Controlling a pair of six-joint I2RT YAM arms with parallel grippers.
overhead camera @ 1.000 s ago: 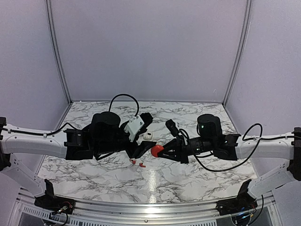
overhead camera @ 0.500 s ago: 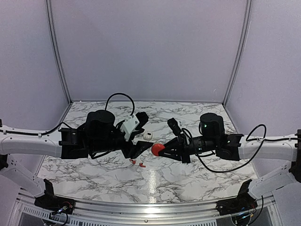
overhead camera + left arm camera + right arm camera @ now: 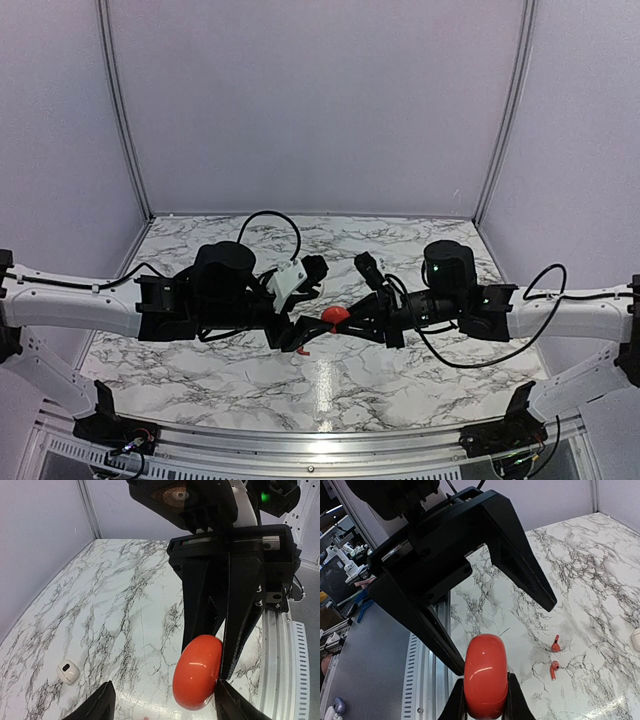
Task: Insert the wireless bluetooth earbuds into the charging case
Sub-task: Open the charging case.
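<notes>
Closing in since a second ago, the left gripper is now reaching right up to the right gripper, though even earlier hardly a gap separated the two. Its jaws are standing open and straddling the red ball; one fingertip is sitting just beside the ball, the other well off it, and neither is clearly touching. The right gripper is clamping the ball between closed fingers, holding it above the table as it was before.

Both earbuds are lying on the marble, close to each other, below and beyond the meeting grippers. The case is resting on the table too, apart from the earbuds and from both arms; whether its lid is open is hard to tell at this size.

This is looking like a handover of the ball, or a two-handed grip on it, rather than work on the earbuds. By that reading nothing is being inserted yet: both earbuds are waiting outside the case, and neither gripper is free to pick one up.
</notes>
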